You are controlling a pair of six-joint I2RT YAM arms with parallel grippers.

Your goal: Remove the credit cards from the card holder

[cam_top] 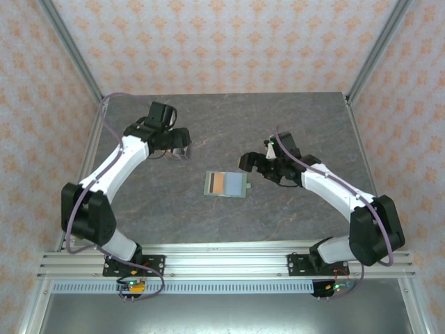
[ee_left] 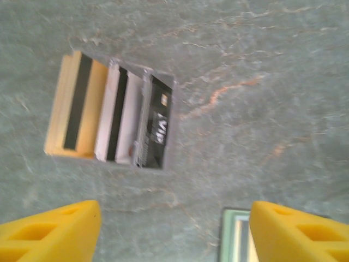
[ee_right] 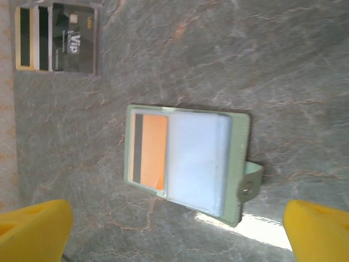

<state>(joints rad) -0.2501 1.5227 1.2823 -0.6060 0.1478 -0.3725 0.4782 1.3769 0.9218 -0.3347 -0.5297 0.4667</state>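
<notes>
The left arm (cam_top: 115,163) rises from its base to a folded elbow, then its forearm stretches up and inward over the desk (cam_top: 313,125). It ends beyond the card holder (cam_top: 227,184) and to the holder's left. The left fingers (cam_top: 179,145) point down at the desk. In the left wrist view these fingers (ee_left: 49,232) stand wide apart and hold nothing.

The right arm (cam_top: 334,191) bends at an elbow far to the holder's right, and its forearm reaches back toward the holder. The right fingers (cam_top: 256,165) hang just off the holder's right edge, near its tab (cam_top: 248,186). In the right wrist view these fingers (ee_right: 319,229) are also spread wide and empty.

The card holder (ee_right: 240,158) lies open and flat on the desk between the two sets of fingers. Its long axis runs left to right in the top view, and the tab (ee_right: 250,183) points toward the right arm. An orange card (ee_right: 150,153) with a dark stripe sits in the half away from the tab. Pale clear sleeves (ee_right: 196,161) cover the half beside the tab.

Three cards (ee_left: 112,117) sit in a clear plastic stand on the desk beyond the holder's left end, under the left fingers and apart from the holder. They are tan, white and dark, and they overlap side by side. The right wrist view shows the same cards (ee_right: 57,38).
</notes>
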